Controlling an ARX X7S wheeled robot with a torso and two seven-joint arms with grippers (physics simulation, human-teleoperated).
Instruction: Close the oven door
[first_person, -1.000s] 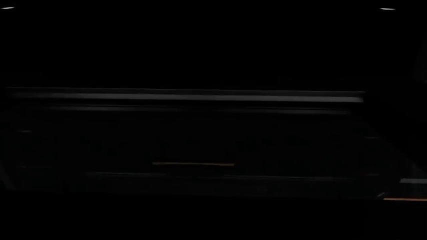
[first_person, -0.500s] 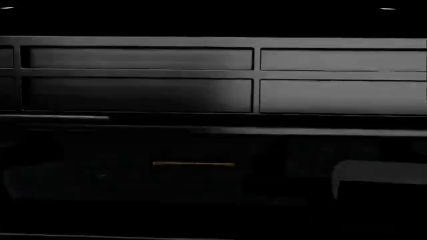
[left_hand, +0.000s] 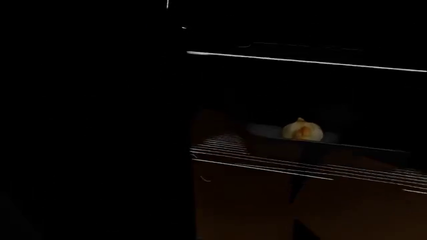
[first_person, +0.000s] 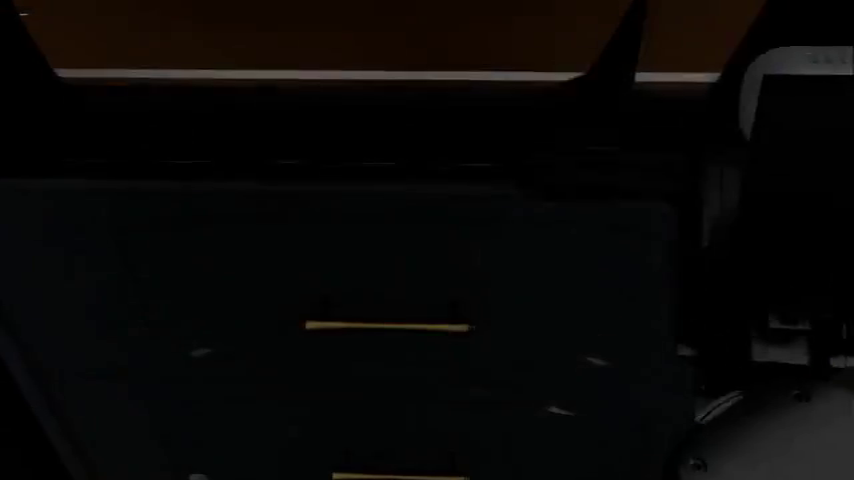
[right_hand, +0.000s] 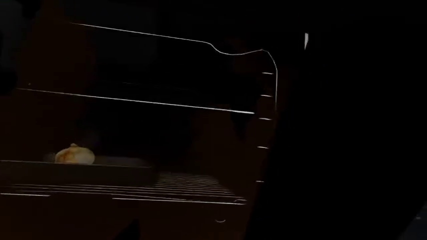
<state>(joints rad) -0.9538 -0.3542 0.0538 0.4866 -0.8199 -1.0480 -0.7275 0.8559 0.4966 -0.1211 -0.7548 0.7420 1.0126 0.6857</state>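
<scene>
Left wrist view: bun (left_hand: 303, 130) on dark tray (left_hand: 267, 132).

cavity above wire rack (left_hand: 280, 162) open | tray (left_hand: 320, 145) with bun (left_hand: 302, 130) occupies rack

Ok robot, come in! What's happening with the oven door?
Grippers: neither in view. Oven open: both wrist cameras see inside, a small bun on the rack. Door itself too dark to make out.
</scene>
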